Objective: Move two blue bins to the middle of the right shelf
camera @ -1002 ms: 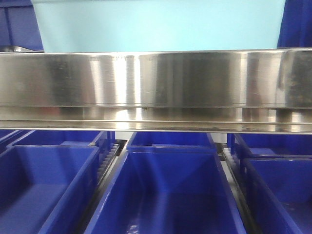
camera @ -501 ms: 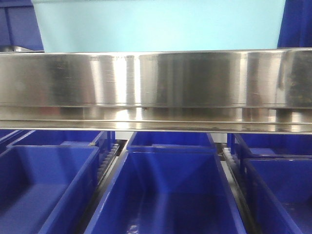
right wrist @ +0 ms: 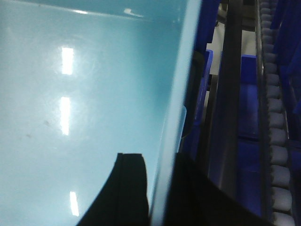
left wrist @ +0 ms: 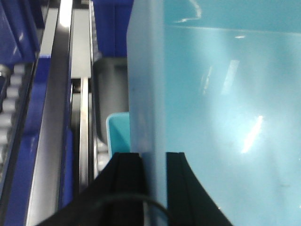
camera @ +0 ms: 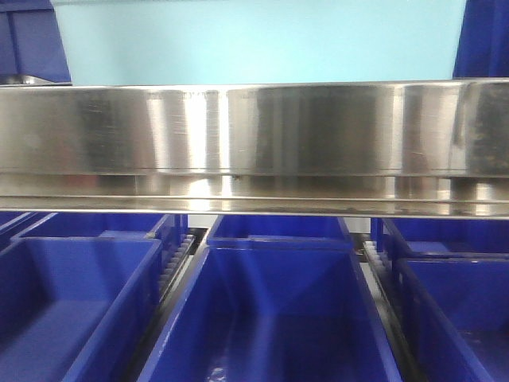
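A pale blue bin [camera: 254,40] fills the top of the front view, above and behind the steel shelf edge [camera: 254,131] — whether it rests there cannot be told. The left gripper [left wrist: 153,157] is clamped over its left wall, the right gripper [right wrist: 160,162] over its right wall. Royal-blue crates [camera: 278,310] sit on the level below.

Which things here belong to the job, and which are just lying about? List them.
Job: pale blue bin; left gripper and right gripper, each clamped on one of its walls; steel shelf edge, probably its destination.
Lying about: royal-blue crates; roller track.
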Controlling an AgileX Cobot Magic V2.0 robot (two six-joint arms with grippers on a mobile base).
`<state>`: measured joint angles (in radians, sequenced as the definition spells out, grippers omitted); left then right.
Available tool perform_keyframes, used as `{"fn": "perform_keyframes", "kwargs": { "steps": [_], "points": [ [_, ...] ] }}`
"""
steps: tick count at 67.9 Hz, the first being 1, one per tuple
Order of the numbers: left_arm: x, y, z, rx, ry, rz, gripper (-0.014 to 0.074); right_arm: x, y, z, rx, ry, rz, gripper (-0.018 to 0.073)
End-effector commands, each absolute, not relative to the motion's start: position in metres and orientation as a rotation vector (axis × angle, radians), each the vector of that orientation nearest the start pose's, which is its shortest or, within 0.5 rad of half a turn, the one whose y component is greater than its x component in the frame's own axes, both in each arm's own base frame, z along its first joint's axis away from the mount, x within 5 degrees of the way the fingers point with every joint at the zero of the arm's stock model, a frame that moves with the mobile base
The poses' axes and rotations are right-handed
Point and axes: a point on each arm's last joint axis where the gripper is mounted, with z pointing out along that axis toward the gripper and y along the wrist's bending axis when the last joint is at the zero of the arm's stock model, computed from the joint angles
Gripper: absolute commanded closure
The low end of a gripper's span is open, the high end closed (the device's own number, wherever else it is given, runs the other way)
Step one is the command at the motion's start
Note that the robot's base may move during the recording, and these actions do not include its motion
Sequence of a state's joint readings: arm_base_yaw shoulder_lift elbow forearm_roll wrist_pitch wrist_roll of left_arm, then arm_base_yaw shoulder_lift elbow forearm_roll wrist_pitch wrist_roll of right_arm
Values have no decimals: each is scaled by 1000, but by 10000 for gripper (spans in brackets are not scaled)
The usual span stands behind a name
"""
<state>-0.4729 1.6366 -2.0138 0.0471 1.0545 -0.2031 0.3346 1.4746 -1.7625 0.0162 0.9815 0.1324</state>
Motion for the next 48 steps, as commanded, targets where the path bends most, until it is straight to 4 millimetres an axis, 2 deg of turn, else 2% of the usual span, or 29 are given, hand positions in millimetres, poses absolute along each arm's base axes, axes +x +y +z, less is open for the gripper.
{"fn": "perform_keyframes", "kwargs": {
  "steps": [1,26,37,48],
  "points": [
    [305,-156,489,284,2154,-382,707,297,103,476,-233,2101,277,713],
    [320,-163,460,305,2316,-324,707,309,107,461,-241,2159,254,713],
    [325,-160,452,308,2345,-241,707,311,107,459,-243,2172,245,713],
    [326,-160,451,309,2357,-236,703,313,108,453,-248,2211,237,713]
  ]
}}
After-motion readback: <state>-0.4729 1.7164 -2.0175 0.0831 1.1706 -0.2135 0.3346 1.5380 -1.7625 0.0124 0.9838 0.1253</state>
